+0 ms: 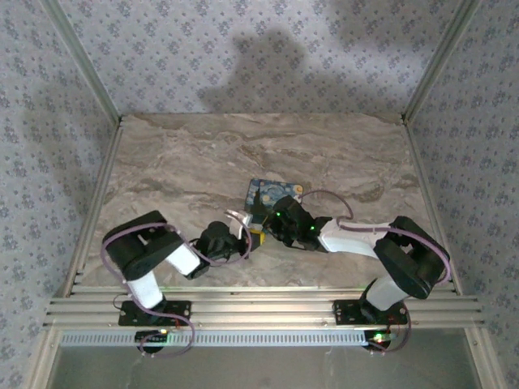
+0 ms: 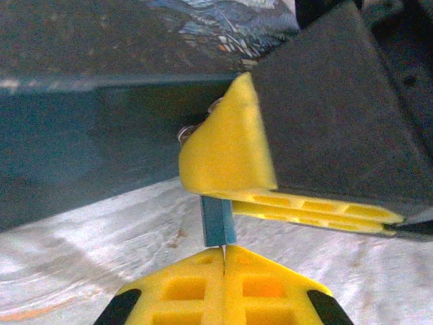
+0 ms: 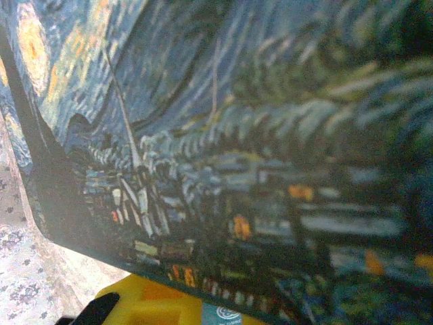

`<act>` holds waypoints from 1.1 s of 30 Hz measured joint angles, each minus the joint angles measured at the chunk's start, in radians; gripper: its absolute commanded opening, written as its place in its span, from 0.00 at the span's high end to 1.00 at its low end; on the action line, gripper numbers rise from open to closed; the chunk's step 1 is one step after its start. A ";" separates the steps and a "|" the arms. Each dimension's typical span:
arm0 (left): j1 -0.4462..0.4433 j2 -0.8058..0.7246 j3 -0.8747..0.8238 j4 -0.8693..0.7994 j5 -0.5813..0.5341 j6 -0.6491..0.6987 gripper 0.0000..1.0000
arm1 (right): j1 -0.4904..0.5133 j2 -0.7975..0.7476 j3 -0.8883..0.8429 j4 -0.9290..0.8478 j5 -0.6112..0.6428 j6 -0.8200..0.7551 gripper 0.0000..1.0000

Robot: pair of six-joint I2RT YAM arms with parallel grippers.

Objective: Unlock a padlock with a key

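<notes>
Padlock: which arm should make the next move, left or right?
Left, likely. Right gripper is shut on the padlock, steadying it. Left gripper sits shut at the padlock's end, possibly on the key, so it would do the inserting and turning.

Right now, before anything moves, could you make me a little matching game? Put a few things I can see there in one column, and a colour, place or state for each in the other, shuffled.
Things:
1. padlock
2. painted box
3. table
4. left gripper

Descriptions:
A. marbled beige and brown
B. yellow-tipped, shut
C. small, plain blue, clamped
D. blue and yellow swirls, mid-table

Pairs: 1-C, 2-D, 3-A, 4-B.
</notes>
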 measured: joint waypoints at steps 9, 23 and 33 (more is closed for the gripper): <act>-0.129 -0.072 0.060 -0.218 -0.278 0.271 1.00 | 0.016 -0.018 0.010 -0.064 0.032 0.035 0.68; -0.041 -0.097 0.007 -0.212 -0.217 0.177 1.00 | 0.056 -0.198 0.002 -0.146 0.061 0.045 0.39; 0.137 -0.117 -0.013 -0.173 0.079 -0.018 1.00 | 0.064 -0.262 -0.092 -0.092 0.142 0.028 0.38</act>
